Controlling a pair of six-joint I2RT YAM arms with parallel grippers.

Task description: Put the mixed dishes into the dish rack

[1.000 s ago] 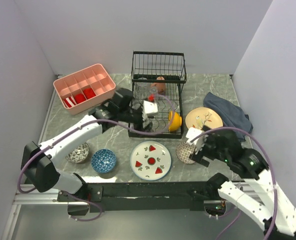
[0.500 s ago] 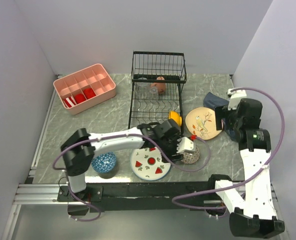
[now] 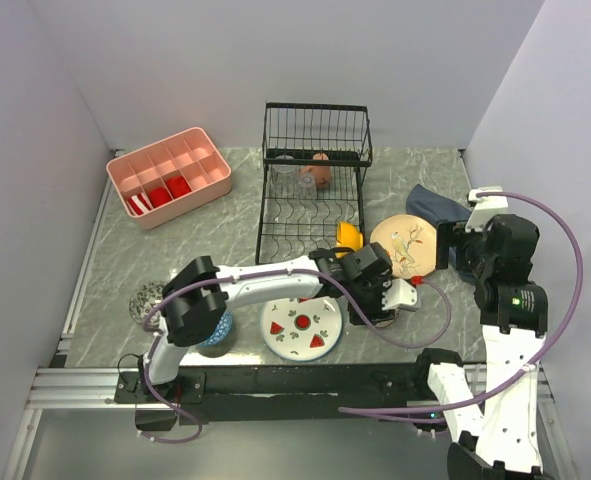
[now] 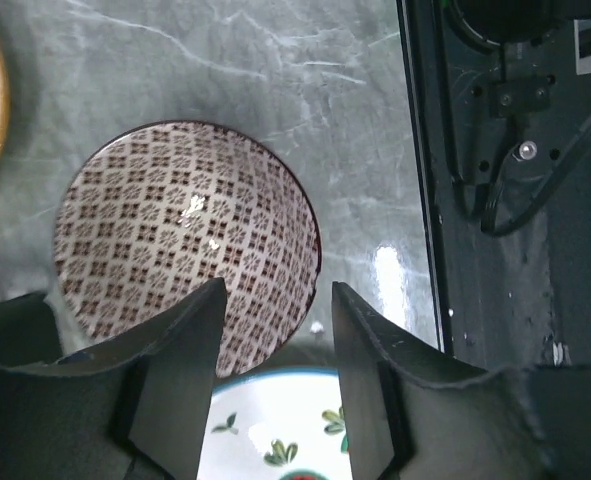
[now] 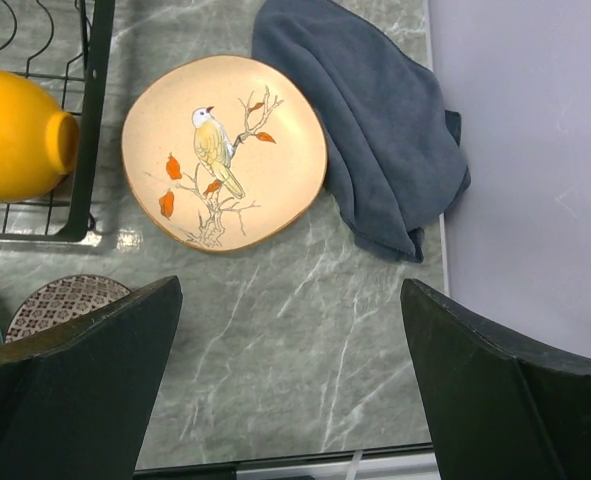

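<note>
Surface: grey marbled table (image 3: 205,260), closed in by pale walls (image 3: 225,70).
Rack: black wire dish rack (image 3: 313,190) is set at the middle back of the table, its taller basket section farthest from the arms.
Already in the rack: orange bowl (image 3: 348,238) is stood on edge at the front right corner; terracotta cup (image 3: 320,170) and clear glass (image 3: 285,172) are lodged side by side in the back section.
On the table: watermelon plate (image 3: 300,325) is laid flat in front of the rack; blue bowl (image 3: 218,330) is partly hidden by the left arm; grey bowl (image 3: 147,298) is seen further left; bird plate (image 5: 225,150) lies right of the rack, touched at its far edge by a blue-grey cloth (image 5: 375,130).
Brown bowl (image 4: 175,240): placed upright between the watermelon plate and the bird plate.
Left gripper (image 4: 275,300): jaws are spread — held over the brown bowl's rim, which passes between the fingers; contact cannot be told.
Right gripper (image 5: 290,300): jaws are spread wide and nothing is held — poised over bare table near the bird plate.
Pink tray (image 3: 168,176): kept at the back left, red items in three compartments.
</note>
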